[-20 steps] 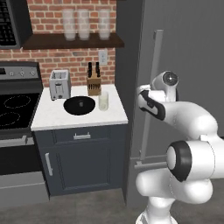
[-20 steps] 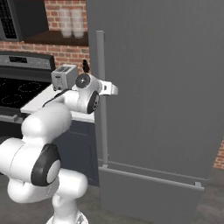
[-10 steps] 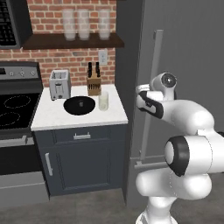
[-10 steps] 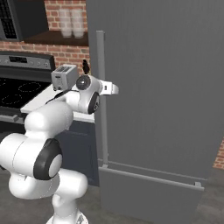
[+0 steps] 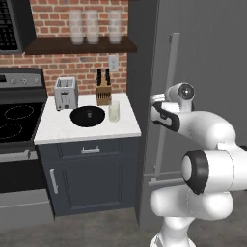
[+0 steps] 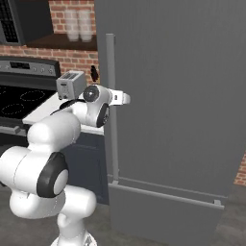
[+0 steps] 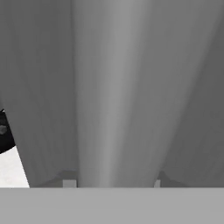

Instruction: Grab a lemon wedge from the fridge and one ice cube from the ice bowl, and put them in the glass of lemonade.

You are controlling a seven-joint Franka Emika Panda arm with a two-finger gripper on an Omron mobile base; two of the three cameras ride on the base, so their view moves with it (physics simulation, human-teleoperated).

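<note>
The fridge (image 5: 207, 58) stands with its door closed, so the lemon wedge is hidden. My gripper (image 5: 156, 100) is at the long pale handle (image 5: 170, 62), about halfway up. In the hand view the handle (image 7: 118, 87) runs straight up between my fingertips (image 7: 69, 183), one on each side, and the gripper (image 7: 113, 183) is open. From the right base view the hand (image 6: 115, 99) meets the handle (image 6: 110, 72). The black ice bowl (image 5: 87, 116) and the glass of lemonade (image 5: 114, 110) stand on the white counter (image 5: 58, 130) left of the fridge.
A toaster (image 5: 65, 92) and a knife block (image 5: 103, 89) stand at the back of the counter. The stove (image 5: 14, 120) lies further left. Three frosted glasses (image 5: 91, 26) line the shelf above. A dark cabinet (image 5: 87, 173) is below the counter.
The hand has edged slightly closer to the fridge handle. The door remains closed and nothing on the counter has moved.
</note>
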